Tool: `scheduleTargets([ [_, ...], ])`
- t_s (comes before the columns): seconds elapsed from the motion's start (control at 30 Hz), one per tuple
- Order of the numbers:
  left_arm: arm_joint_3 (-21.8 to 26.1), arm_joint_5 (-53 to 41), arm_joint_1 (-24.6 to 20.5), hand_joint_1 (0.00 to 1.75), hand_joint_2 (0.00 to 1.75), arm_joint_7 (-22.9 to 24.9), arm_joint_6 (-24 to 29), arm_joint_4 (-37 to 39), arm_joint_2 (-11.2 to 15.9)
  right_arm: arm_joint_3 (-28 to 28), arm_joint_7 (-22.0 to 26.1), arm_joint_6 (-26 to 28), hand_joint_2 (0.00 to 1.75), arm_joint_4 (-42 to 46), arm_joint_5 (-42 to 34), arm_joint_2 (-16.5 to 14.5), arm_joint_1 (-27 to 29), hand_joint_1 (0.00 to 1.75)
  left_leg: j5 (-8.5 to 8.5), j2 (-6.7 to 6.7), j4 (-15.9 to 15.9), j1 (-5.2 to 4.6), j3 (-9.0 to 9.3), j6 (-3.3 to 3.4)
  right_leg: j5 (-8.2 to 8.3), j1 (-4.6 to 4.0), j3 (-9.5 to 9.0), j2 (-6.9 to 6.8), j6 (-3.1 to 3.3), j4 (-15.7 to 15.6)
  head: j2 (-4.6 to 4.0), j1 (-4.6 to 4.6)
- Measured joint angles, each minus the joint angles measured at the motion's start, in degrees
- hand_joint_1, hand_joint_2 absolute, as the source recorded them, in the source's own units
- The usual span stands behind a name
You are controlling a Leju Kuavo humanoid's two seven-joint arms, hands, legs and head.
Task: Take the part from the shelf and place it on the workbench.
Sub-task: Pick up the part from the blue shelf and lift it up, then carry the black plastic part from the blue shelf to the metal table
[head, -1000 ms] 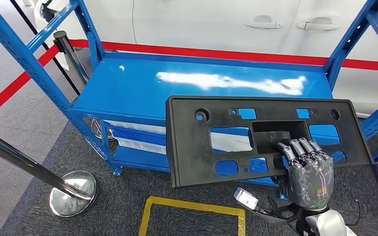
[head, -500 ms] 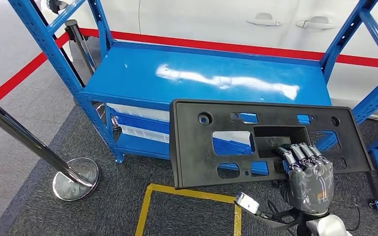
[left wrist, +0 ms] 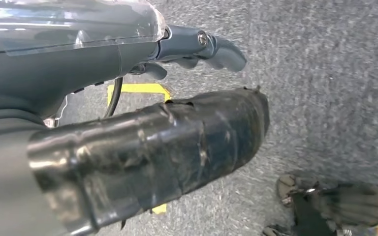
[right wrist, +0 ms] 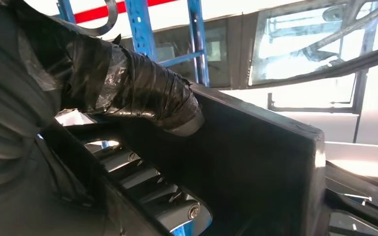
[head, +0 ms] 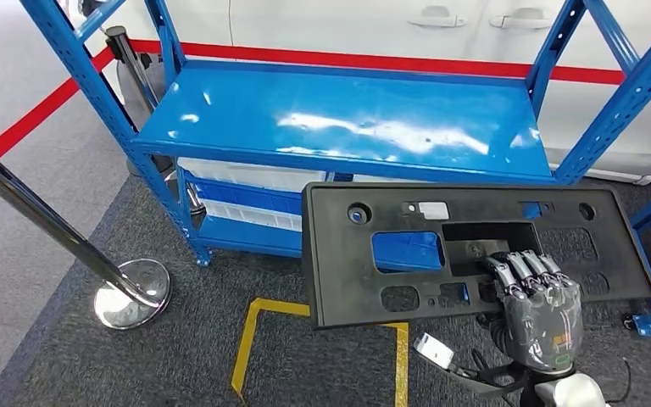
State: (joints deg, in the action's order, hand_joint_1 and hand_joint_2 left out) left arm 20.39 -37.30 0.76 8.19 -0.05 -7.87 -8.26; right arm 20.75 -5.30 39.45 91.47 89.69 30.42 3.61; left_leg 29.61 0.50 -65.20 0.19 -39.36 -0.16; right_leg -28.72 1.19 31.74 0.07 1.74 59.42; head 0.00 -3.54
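Your right hand [head: 532, 307] comes up from below and grips the black part [head: 466, 252], fingers [head: 521, 268] hooked into its central cutout, their tips hidden inside. You hold the part in the air, in front of the blue shelf [head: 347, 127]. Your left hand [left wrist: 142, 142] hangs over the carpet; it is open and empty. No writing is readable.

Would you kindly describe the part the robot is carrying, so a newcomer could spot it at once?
Start at the blue shelf beside the white car. In front of it, over the grey carpet, the right robot hand grips a flat black plastic panel. It is the one black thing there, wide and full of cut-out holes.
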Motion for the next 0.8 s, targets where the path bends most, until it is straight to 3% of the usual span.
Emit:
scheduleTargets([
  [0.07, 0.0, 0.1, 0.0, 0.0, 0.0, -0.2, 0.0, 0.0, 0.1, 0.1, -0.1, 0.0, 1.75, -0.3, -0.1, -0.2, -0.1, 1.75, 4.29, -0.01, -6.7, 0.04, -1.62, -0.24, 0.91, -0.17, 1.21, -0.16, 0.12, 0.1, 0.0, -0.03],
  [0.1, 0.0, 0.1, 0.1, 0.0, 0.0, -0.3, 0.0, 0.0, 0.1, 0.2, -0.1, 0.0, 1.75, -0.4, -0.1, -0.3, -0.2, 1.75, 4.8, -0.02, -8.7, 0.04, -1.67, -0.22, 1.31, -0.26, 1.73, -0.21, 0.1, 0.1, 0.0, -0.04],
  [0.13, 0.0, 0.2, 0.1, 0.0, 0.0, -0.3, 0.0, 0.0, 0.2, 0.2, -0.2, 0.0, 1.75, -0.6, -0.2, -0.4, -0.2, 1.75, 4.26, -0.03, -8.9, 0.03, -0.75, -0.09, 1.64, -0.36, 2.16, -0.24, 0.06, 0.2, 0.0, -0.04],
  [0.17, 0.0, 0.2, 0.1, 0.0, 0.0, -0.3, 0.0, 0.0, 0.2, 0.3, -0.3, 0.0, 1.75, -0.7, -0.3, -0.5, -0.2, 1.75, 2.92, -0.04, -6.7, -0.01, 1.31, 0.16, 1.91, -0.45, 2.47, -0.23, 0.0, 0.3, 0.0, -0.04],
  [0.2, 0.0, 0.2, 0.1, 0.0, 0.0, -0.3, 0.0, 0.0, 0.2, 0.3, -0.5, 0.0, 1.75, -0.7, -0.4, -0.5, -0.2, 1.75, 1.4, -0.11, -2.8, -0.11, 4.2, 0.54, 2.13, -0.52, 2.67, -0.21, -0.1, 0.4, 0.0, -0.04],
  [0.27, 0.0, 0.1, 0.2, 0.0, 0.0, -0.4, 0.1, 0.0, 0.4, 0.3, -0.7, 0.0, 1.75, -0.7, -0.5, -0.7, -0.2, 1.75, -0.07, -0.3, 4.9, -0.42, 9.3, 1.29, 2.6, -0.64, 2.96, -0.23, -0.52, 0.3, 0.01, -0.01],
  [0.3, 0.0, 0.1, 0.2, 0.0, 0.0, -0.4, 0.1, 0.0, 0.4, 0.3, -0.8, 0.0, 1.75, -0.7, -0.5, -0.7, -0.2, 1.75, -0.2, -0.38, 7.0, -0.62, 10.47, 1.54, 2.87, -0.59, 3.04, -0.25, -0.82, 0.3, 0.01, 0.01],
  [0.4, 0.0, 0.1, 0.2, 0.0, 0.0, -0.5, 0.1, 0.0, 0.5, 0.4, -1.0, 0.0, 1.75, -0.7, -0.5, -0.9, -0.1, 1.75, -0.91, -0.23, 8.7, -0.73, 10.71, 2.09, 3.54, -0.39, 3.09, -0.18, -1.94, -0.2, 0.01, -0.03],
  [0.47, 0.0, 0.1, 0.2, 0.0, 0.0, -0.6, 0.1, 0.0, 0.5, 0.4, -1.1, 0.0, 1.75, -0.7, -0.4, -0.9, -0.1, 1.75, -1.82, 0.03, 9.8, -0.37, 10.87, 2.75, 1.96, -0.46, 3.92, -0.09, -2.45, 1.6, 0.01, 0.01],
  [0.57, 0.1, 0.0, 0.2, 0.0, 0.0, -0.6, 0.1, 0.0, 0.5, 0.4, -1.1, -0.1, 1.75, -0.7, -0.3, -1.0, 0.2, 1.75, -2.3, 0.17, 9.9, -0.28, 10.39, 3.22, -3.48, -0.31, 8.22, -0.04, -2.94, 11.5, 0.0, 0.03],
  [0.6, 0.1, 0.0, 0.3, 0.0, 0.0, -0.6, 0.1, 0.0, 0.5, 0.4, -1.1, -0.1, 1.75, -0.7, -0.3, -1.1, 0.3, 1.75, -2.29, 0.18, 9.6, -0.29, 10.14, 3.22, -4.23, -0.21, 9.27, -0.05, -3.1, 14.1, 0.0, 0.03],
  [0.63, 0.1, 0.0, 0.3, 0.0, 0.0, -0.6, 0.1, 0.0, 0.5, 0.4, -1.1, -0.1, 1.75, -0.7, -0.3, -1.1, 0.4, 1.75, -2.25, 0.18, 9.3, -0.28, 9.89, 3.21, -3.86, -0.09, 9.35, -0.06, -3.24, 14.7, 0.0, 0.02],
  [0.67, 0.1, 0.0, 0.3, 0.0, 0.0, -0.6, 0.1, 0.0, 0.5, 0.4, -1.2, -0.1, 1.75, -0.7, -0.3, -1.1, 0.5, 1.75, -2.15, 0.16, 8.9, -0.25, 9.69, 3.15, -2.51, 0.02, 8.34, -0.09, -3.33, 13.0, 0.0, 0.02],
  [0.73, 0.1, 0.0, 0.3, 0.0, 0.0, -0.6, 0.1, 0.0, 0.5, 0.4, -1.2, -0.1, 1.75, -0.7, -0.3, -1.1, 0.4, 1.75, -1.72, 0.12, 8.1, -0.19, 9.33, 2.82, 0.72, 0.15, 4.39, -0.17, -3.23, 5.9, 0.0, 0.02],
  [0.8, 0.1, 0.0, 0.3, 0.0, 0.0, -0.7, 0.1, 0.0, 0.5, 0.4, -1.4, -0.2, 1.75, -0.7, -0.4, -1.1, 0.4, 1.75, -1.29, 0.08, 7.2, -0.34, 8.79, 2.31, 1.87, -0.1, 2.22, -0.16, -2.65, 1.3, 0.01, -0.01],
])
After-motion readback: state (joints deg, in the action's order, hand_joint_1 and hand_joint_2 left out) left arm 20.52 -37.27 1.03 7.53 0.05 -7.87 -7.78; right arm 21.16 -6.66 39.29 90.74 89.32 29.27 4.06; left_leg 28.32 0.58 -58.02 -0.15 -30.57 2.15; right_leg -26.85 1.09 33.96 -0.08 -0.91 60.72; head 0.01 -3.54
